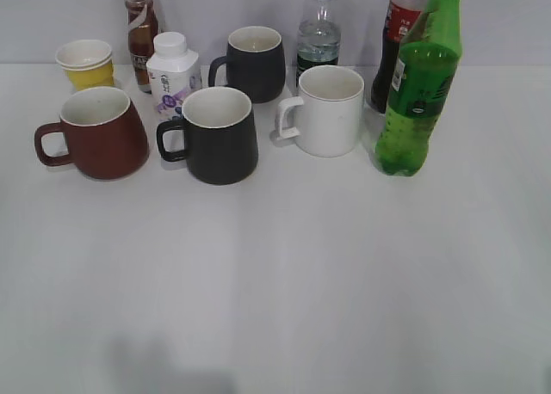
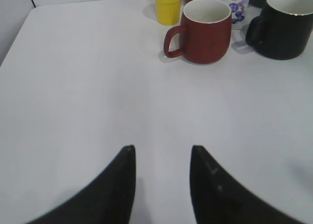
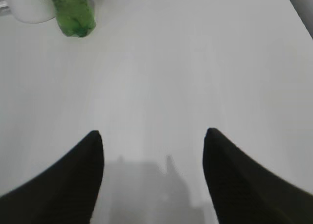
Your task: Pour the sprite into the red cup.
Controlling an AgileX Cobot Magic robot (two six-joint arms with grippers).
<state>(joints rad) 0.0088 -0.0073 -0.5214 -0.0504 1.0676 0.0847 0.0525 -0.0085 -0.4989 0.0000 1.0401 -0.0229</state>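
Observation:
The sprite [image 1: 417, 93], a tall green bottle, stands upright at the right of the table; its base shows at the top left of the right wrist view [image 3: 74, 13]. The red cup [image 1: 102, 134] stands at the left, handle to the left, empty with a white inside; it also shows in the left wrist view [image 2: 205, 29]. My left gripper [image 2: 161, 153] is open and empty over bare table, well short of the red cup. My right gripper [image 3: 152, 136] is open and empty, far from the sprite. Neither gripper shows in the exterior view.
A black mug [image 1: 217, 136] and a white mug [image 1: 327, 110] stand between cup and sprite. Behind them are another black mug [image 1: 256, 63], a yellow paper cup [image 1: 86, 63], a small white bottle [image 1: 172, 76], a brown bottle [image 1: 140, 28], a water bottle [image 1: 318, 33] and a cola bottle [image 1: 396, 41].

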